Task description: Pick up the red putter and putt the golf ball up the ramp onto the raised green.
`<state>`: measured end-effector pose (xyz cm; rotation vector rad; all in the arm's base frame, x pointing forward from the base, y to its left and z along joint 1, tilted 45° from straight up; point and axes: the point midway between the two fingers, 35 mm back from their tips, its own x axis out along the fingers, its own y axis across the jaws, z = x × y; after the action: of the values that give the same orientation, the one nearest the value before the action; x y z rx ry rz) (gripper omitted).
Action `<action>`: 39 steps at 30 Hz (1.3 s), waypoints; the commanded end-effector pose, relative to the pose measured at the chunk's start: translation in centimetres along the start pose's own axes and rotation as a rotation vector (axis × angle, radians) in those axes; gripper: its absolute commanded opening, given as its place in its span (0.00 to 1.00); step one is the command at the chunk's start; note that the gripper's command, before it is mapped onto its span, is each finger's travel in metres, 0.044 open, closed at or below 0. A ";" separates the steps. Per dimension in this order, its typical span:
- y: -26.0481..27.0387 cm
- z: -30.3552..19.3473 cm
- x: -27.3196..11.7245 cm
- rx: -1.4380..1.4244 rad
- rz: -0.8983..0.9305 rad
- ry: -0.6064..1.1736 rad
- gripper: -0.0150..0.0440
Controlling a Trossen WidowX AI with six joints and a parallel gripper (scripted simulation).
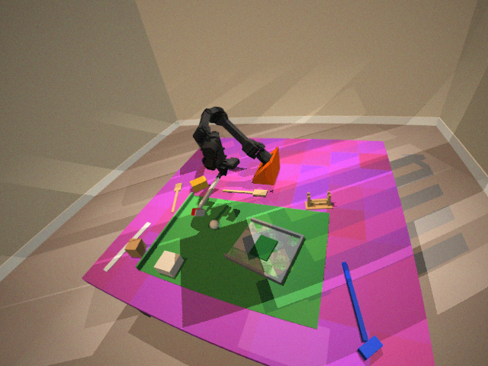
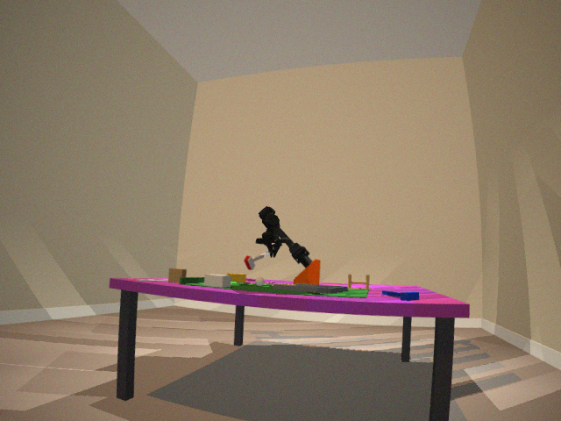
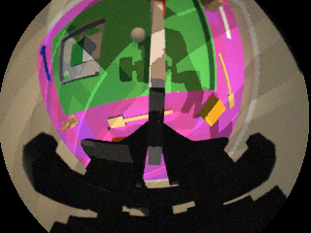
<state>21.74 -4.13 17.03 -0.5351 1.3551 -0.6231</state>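
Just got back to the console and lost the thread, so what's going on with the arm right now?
The arm's hand is shut on the shaft of the red putter, carrying it in the air. In the exterior view the red head hangs clear above the table. From above, the head sits over the far corner of the green mat, near the golf ball. The ball rests on the mat, short of the ramp and the raised green, so no putt has landed there yet.
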 end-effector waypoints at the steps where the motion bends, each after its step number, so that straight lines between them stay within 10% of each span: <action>1: -0.8 -0.5 0.0 0.057 -0.016 -0.002 0.25; 39: -1.0 -0.5 6.9 0.059 -0.019 -0.005 0.25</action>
<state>21.87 -9.32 13.00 -0.4927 1.3237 -0.6769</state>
